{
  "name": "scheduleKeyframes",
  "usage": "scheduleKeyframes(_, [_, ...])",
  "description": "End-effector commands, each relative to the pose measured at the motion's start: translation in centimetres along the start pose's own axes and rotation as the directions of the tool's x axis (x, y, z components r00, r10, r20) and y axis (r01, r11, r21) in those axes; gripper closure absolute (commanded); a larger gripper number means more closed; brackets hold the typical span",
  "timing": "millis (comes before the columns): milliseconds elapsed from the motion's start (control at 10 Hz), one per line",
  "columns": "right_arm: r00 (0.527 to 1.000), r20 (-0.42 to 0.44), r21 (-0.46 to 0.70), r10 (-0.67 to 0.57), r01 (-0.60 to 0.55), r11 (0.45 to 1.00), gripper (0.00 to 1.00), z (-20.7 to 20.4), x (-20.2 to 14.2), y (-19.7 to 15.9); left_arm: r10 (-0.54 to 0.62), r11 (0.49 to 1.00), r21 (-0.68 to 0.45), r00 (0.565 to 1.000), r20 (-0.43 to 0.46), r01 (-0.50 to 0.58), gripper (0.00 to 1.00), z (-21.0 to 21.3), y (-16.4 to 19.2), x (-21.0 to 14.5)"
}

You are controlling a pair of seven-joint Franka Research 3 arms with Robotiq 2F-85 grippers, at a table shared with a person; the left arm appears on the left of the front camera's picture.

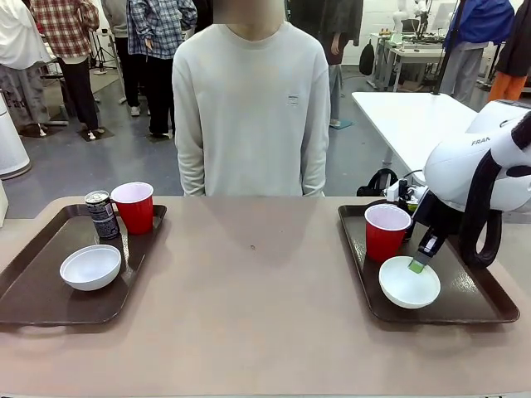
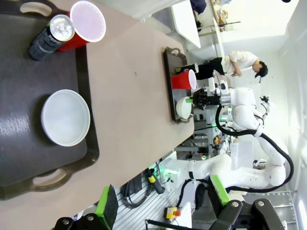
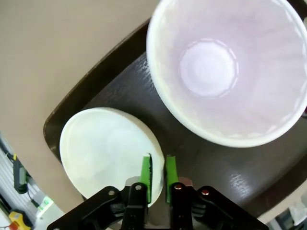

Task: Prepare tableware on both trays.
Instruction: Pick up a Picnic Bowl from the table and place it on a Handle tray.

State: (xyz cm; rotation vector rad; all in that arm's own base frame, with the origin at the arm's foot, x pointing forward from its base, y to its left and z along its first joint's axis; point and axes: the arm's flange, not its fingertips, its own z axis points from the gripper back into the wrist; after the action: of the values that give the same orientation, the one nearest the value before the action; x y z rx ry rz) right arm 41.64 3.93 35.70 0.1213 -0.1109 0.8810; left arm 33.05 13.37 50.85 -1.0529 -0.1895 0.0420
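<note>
Front view, from left to right: the left tray (image 1: 33, 290) carries a black drink can (image 1: 101, 214) at its far edge, a red cup (image 1: 133, 206) touching the can's right side, and a white bowl (image 1: 90, 267) nearer the robot. Bare tan table (image 1: 249, 298) lies between the trays, with a person in a pale sweater (image 1: 251, 108) standing at its far side. The right tray (image 1: 473, 303) holds a second red cup (image 1: 387, 231) and, just in front of it, a second white bowl (image 1: 409, 282). The right gripper (image 1: 417, 265) dips to that bowl's far rim, its arm blocking the tray's far right part.

The right wrist view gives what the front cannot: its green pads (image 3: 145, 177) straddle the bowl's rim with a narrow gap between them, the rim passing between; whether they press it I cannot tell. The cup's white inside looms beside the bowl.

The left wrist view looks down on the left tray from well above, and the left gripper (image 2: 160, 203) has its fingers spread wide, holding nothing. The can's silver top with its pull tab shows there.
</note>
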Motion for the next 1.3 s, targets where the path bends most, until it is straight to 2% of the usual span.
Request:
scheduleKeyframes(0, [0.995, -0.043, 0.035, -0.086, 0.087, 0.996, 0.2, 0.3, 0.0, -0.7, -0.02, 1.0, -0.022, 1.0, 0.007, 0.02, 0.0, 0.0, 0.0, -0.2])
scheduleKeyframes(100, [0.994, -0.05, 0.025, -0.102, 0.103, 0.994, 0.0, 0.8, -0.3, -0.6, -0.02, 1.0, -0.022, 1.0, 0.007, 0.02, 0.0, 0.0, 0.0, -0.2])
scheduleKeyframes(300, [0.993, -0.022, -0.012, -0.117, 0.117, 0.993, 0.0, 3.3, -1.3, 0.4, -0.02, 1.0, -0.022, 1.0, 0.007, 0.02, 0.0, 0.0, 0.0, -0.2])
scheduleKeyframes(400, [0.993, 0.01, -0.043, -0.119, 0.119, 0.992, 0.4, 5.2, -2.2, 1.1, -0.02, 1.0, -0.022, 1.0, 0.007, 0.02, 0.0, 0.0, 0.0, -0.2])
scheduleKeyframes(500, [0.993, 0.028, -0.05, -0.115, 0.116, 0.992, 0.31, 6.7, -2.8, 1.8, -0.02, 1.0, -0.022, 1.0, 0.007, 0.02, 0.0, 0.0, 0.0, -0.2])
scheduleKeyframes(600, [0.997, 0.026, -0.043, -0.073, 0.074, 0.996, 0.2, 8.1, -3.6, 2.5, -0.02, 1.0, -0.022, 1.0, 0.007, 0.02, 0.0, 0.0, 0.0, -0.2])
scheduleKeyframes(800, [0.997, 0.012, -0.038, -0.072, 0.073, 0.997, 0.01, 9.9, -5.4, 3.8, -0.02, 1.0, -0.022, 1.0, 0.007, 0.02, 0.0, 0.0, 0.0, -0.2])
scheduleKeyframes(900, [0.993, -0.01, -0.017, -0.121, 0.121, 0.993, 0.0, 10.0, -6.0, 4.1, -0.02, 1.0, -0.022, 1.0, 0.007, 0.02, 0.0, 0.0, 0.0, -0.2])
scheduleKeyframes(1100, [0.994, -0.082, 0.006, -0.066, 0.067, 0.998, 0.0, 9.7, -6.7, 6.0, -0.02, 1.0, -0.022, 1.0, 0.007, 0.02, 0.0, 0.0, 0.0, -0.2])
scheduleKeyframes(1200, [0.995, -0.082, -0.006, -0.052, 0.052, 0.999, 0.0, 9.7, -7.2, 6.9, -0.02, 1.0, -0.022, 1.0, 0.007, 0.02, 0.0, 0.0, 0.0, -0.2])
